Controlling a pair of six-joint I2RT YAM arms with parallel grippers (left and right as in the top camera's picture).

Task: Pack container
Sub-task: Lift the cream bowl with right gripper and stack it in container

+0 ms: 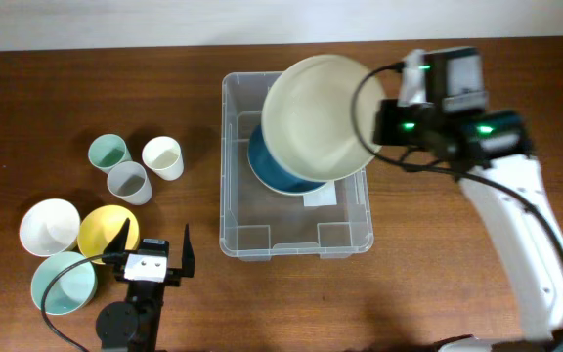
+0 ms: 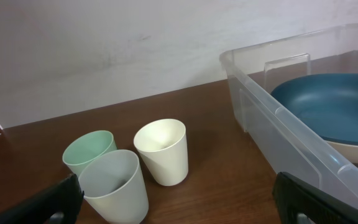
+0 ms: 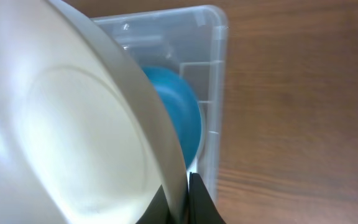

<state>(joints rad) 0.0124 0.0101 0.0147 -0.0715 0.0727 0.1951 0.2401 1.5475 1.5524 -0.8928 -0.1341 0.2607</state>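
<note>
The clear plastic container (image 1: 296,240) stands in the middle of the table and holds a blue bowl (image 1: 267,168). My right gripper (image 1: 384,122) is shut on the rim of a large cream bowl (image 1: 316,112) and holds it tilted above the container's far half. In the right wrist view the cream bowl (image 3: 73,137) fills the left, pinched between my fingers (image 3: 188,199), with the blue bowl (image 3: 179,118) and the container (image 3: 213,74) below. My left gripper (image 1: 154,249) is open and empty, left of the container. The left wrist view shows the container (image 2: 303,143) and the blue bowl (image 2: 328,102).
Three cups stand left of the container: green (image 1: 108,152), grey (image 1: 128,182), cream (image 1: 162,156); they also show in the left wrist view, grey (image 2: 114,186) nearest. A white bowl (image 1: 49,225), a yellow bowl (image 1: 106,231) and a light-green bowl (image 1: 64,284) sit front left.
</note>
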